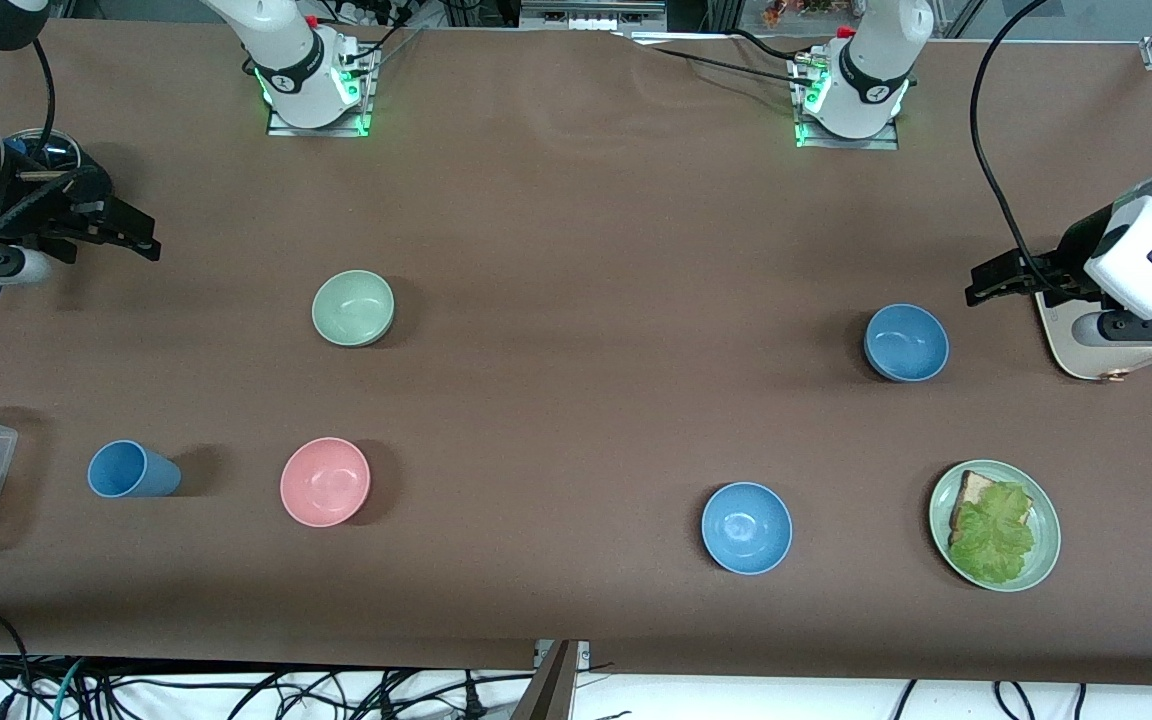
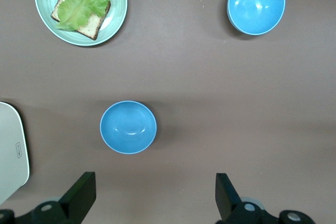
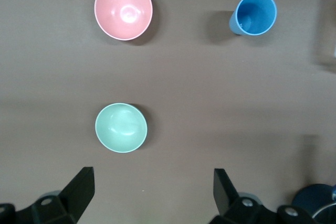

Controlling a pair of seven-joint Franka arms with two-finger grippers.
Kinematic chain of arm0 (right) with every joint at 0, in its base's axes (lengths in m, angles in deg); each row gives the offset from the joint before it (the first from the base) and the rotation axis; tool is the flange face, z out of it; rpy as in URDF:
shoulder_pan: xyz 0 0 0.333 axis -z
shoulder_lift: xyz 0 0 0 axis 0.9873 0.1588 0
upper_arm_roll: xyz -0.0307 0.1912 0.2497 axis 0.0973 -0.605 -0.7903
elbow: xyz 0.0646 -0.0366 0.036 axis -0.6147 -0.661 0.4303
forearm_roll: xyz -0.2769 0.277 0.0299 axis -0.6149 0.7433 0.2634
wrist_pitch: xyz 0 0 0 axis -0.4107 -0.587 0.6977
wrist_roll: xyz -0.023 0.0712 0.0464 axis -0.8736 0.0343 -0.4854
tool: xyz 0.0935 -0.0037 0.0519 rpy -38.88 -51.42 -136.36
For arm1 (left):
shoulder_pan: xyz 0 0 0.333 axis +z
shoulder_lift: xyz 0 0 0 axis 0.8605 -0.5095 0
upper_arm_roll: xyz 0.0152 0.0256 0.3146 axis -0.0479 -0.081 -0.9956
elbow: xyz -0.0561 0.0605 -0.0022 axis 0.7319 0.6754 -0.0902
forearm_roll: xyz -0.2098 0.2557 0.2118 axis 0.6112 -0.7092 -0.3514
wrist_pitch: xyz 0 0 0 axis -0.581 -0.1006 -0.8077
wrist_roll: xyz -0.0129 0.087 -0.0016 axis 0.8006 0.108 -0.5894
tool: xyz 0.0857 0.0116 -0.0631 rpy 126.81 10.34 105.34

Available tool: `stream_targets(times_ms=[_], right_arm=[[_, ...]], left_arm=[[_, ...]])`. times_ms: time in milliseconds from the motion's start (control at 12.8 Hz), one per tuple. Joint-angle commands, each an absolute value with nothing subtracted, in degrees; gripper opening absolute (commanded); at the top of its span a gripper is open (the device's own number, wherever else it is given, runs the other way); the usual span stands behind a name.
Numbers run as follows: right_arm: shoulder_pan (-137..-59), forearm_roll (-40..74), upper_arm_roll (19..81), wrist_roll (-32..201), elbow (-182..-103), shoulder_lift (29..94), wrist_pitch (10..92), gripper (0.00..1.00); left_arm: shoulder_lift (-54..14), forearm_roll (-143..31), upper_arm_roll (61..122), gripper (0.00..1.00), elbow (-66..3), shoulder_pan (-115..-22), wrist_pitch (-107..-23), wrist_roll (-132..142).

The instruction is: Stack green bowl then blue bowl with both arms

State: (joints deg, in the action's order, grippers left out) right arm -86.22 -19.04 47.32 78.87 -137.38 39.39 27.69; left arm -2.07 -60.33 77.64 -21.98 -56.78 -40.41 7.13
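- Front view: the green bowl (image 1: 353, 308) sits toward the right arm's end of the table, farther from the camera than the pink bowl (image 1: 325, 481). The blue bowl (image 1: 906, 343) sits toward the left arm's end, farther than the glossy sky-blue bowl (image 1: 746, 527) and the plate (image 1: 1046, 555).
- Left wrist view: the left gripper (image 2: 155, 195) hangs released over bare table near the blue bowl (image 2: 128, 127).
- Right wrist view: the right gripper (image 3: 152, 192) hangs released near the green bowl (image 3: 121, 127), holding nothing.

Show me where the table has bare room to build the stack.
The widest bare stretch lies mid-table between the green bowl and the duller blue bowl. It is crowded by the pink bowl and cup, and by the plate.
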Motion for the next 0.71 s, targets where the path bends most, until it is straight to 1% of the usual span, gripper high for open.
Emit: stream_targets(times_ms=[0,627], right_arm=[[-85.7,-20.4,46.9,80.0,-138.1,38.4,28.0,1.00],[-85.8,-20.4,46.7,80.2,-138.6,38.4,29.1,1.00]], left_arm=[[-3.0,-61.5,77.8,1.00,-19.9,-57.0,-39.0,6.2],[-3.1,-61.5,77.8,1.00,-19.9,-57.0,-39.0,6.2]])
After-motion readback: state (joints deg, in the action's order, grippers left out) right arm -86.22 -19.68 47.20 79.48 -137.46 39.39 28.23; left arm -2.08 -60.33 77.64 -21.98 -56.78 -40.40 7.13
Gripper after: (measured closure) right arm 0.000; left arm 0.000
